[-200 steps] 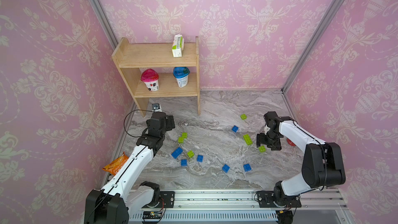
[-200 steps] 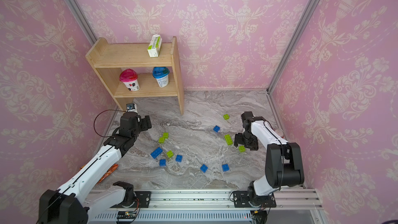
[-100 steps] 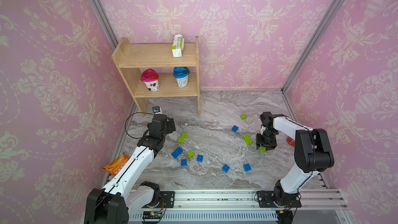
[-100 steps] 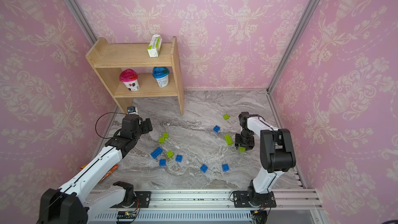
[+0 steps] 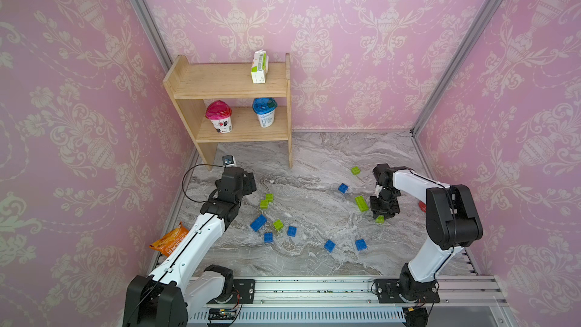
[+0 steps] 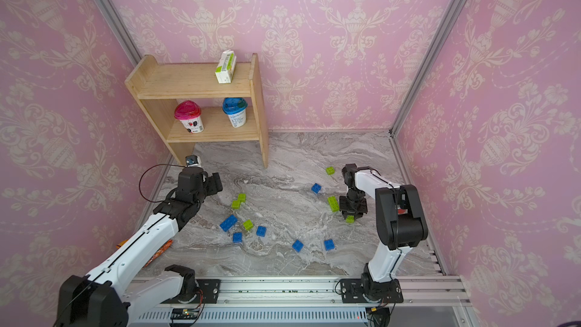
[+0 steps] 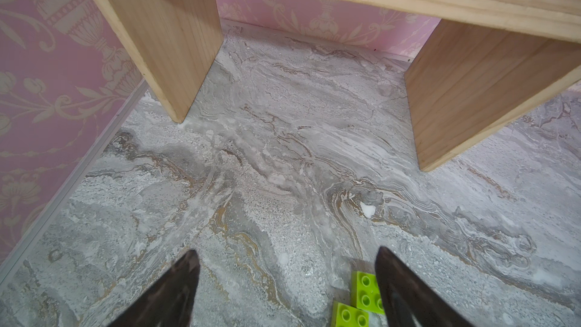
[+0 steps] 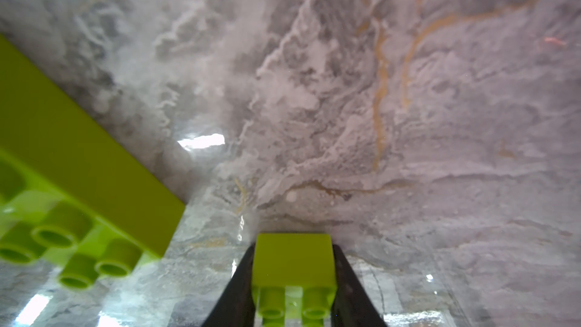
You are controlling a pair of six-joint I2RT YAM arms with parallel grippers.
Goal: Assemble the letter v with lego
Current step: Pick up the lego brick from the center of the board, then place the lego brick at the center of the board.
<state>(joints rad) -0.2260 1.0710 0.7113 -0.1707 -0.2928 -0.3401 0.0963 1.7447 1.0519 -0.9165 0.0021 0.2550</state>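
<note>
Pick-up step: right gripper (image 8: 294,248) clamps a green brick (image 8: 294,265) at right; left gripper (image 7: 287,278) gapes, empty. Next, likely: lift, carry toward centre.

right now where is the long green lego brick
In a top view the long green brick lies on the robot's right side, beside the right gripper.
</note>
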